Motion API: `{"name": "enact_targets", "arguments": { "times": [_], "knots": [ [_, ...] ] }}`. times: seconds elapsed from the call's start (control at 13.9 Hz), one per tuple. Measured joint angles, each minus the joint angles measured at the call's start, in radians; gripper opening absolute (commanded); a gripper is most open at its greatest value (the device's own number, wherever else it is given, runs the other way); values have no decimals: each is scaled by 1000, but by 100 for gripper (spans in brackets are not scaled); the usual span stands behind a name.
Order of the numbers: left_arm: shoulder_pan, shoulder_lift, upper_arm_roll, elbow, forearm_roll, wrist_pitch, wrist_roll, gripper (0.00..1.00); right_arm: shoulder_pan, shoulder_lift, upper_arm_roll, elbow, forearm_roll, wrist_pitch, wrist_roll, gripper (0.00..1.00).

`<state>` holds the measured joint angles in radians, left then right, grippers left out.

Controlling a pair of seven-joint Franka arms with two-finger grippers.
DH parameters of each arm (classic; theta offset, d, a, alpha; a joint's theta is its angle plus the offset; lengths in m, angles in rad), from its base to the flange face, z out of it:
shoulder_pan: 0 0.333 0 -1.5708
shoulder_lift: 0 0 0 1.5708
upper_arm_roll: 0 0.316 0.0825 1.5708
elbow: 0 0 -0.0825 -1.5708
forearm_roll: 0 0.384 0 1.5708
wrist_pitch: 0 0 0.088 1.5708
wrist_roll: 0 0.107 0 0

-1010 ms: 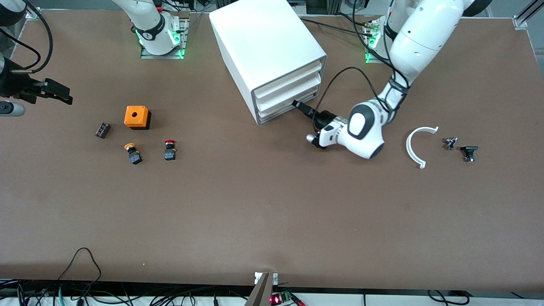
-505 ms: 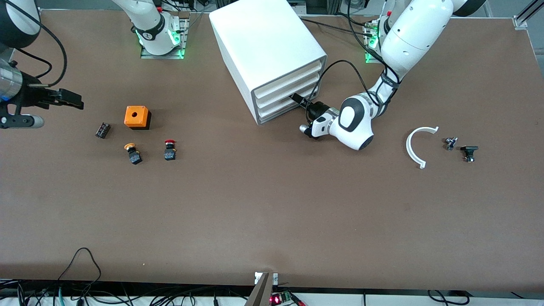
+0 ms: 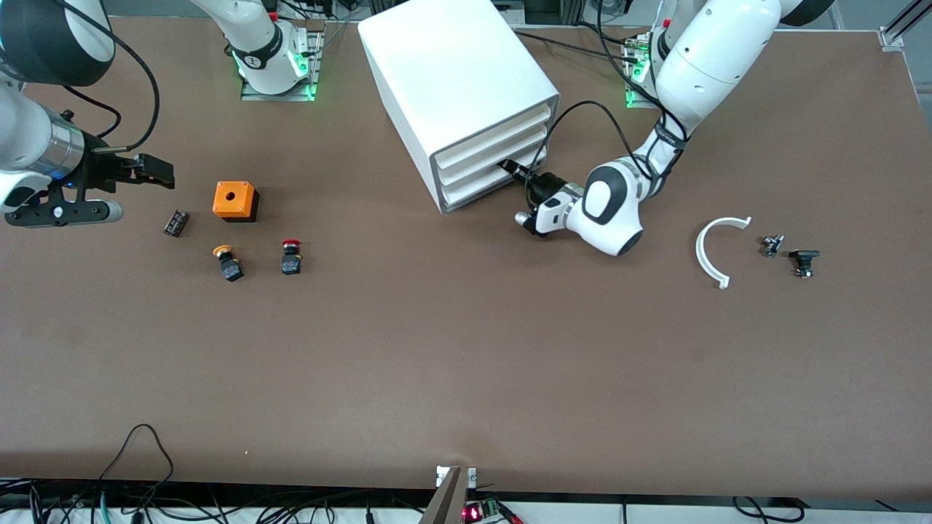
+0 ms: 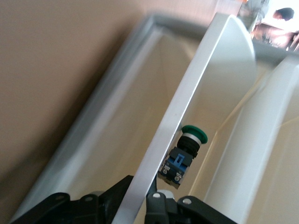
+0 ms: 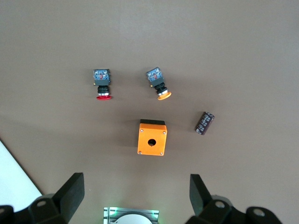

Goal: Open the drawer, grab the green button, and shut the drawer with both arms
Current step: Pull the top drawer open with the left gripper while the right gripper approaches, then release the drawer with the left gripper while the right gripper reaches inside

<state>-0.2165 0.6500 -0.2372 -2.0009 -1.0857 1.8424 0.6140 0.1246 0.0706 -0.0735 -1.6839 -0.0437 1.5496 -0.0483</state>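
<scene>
My left gripper (image 3: 504,167) is at the front of the white cabinet (image 3: 451,73), at the upper lip of the lowest drawer (image 3: 477,188). In the left wrist view its fingers (image 4: 156,200) sit on either side of the drawer's white front lip (image 4: 187,107) and pinch it. The green-capped button (image 4: 187,150) lies on its side inside the drawer, just past the lip. It is hidden in the front view. My right gripper (image 3: 156,173) is open and empty, in the air over the table at the right arm's end; it also shows in the right wrist view (image 5: 135,196).
An orange box with a hole (image 3: 234,200), a small black part (image 3: 176,222), a yellow-orange-capped button (image 3: 228,263) and a red-capped button (image 3: 291,257) lie near the right gripper. A white curved piece (image 3: 710,251) and two small dark parts (image 3: 803,261) lie toward the left arm's end.
My left gripper has moved in to the drawer's front lip. My right gripper has moved over the table toward the orange box.
</scene>
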Motion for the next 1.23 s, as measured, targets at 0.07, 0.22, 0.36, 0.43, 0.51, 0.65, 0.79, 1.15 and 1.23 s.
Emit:
{"name": "enact_targets", "arguments": {
  "times": [0.07, 0.22, 0.36, 0.43, 0.51, 0.65, 0.79, 1.15, 1.23],
  "knots": [
    [41, -13, 9, 10, 1, 16, 8, 0, 9, 0, 0, 6, 0, 3, -1, 100],
    [120, -35, 26, 40, 24, 49, 9, 17, 51, 2, 2, 32, 6, 7, -2, 100],
    [149, -43, 37, 60, 30, 101, 8, 99, 124, 17, 6, 80, 23, 8, -2, 100],
    [148, -43, 37, 66, 30, 135, 7, 100, 171, 32, 8, 108, 28, 9, 0, 100],
    [146, -43, 37, 70, 28, 175, 3, 100, 219, 49, 9, 134, 28, 10, 4, 100],
    [147, -54, 37, 82, 28, 218, 0, 100, 300, 86, 10, 176, 28, 14, 8, 100],
    [159, -95, 40, 95, 32, 248, -1, 100, 342, 115, 13, 195, 51, 36, 7, 100],
    [289, -327, 96, 104, 198, 272, -13, 100, 426, 196, 79, 226, 109, 166, -29, 100],
    [308, -377, 107, 104, 269, 271, -14, 100, 436, 235, 115, 261, 109, 188, -30, 100]
  ]
}}
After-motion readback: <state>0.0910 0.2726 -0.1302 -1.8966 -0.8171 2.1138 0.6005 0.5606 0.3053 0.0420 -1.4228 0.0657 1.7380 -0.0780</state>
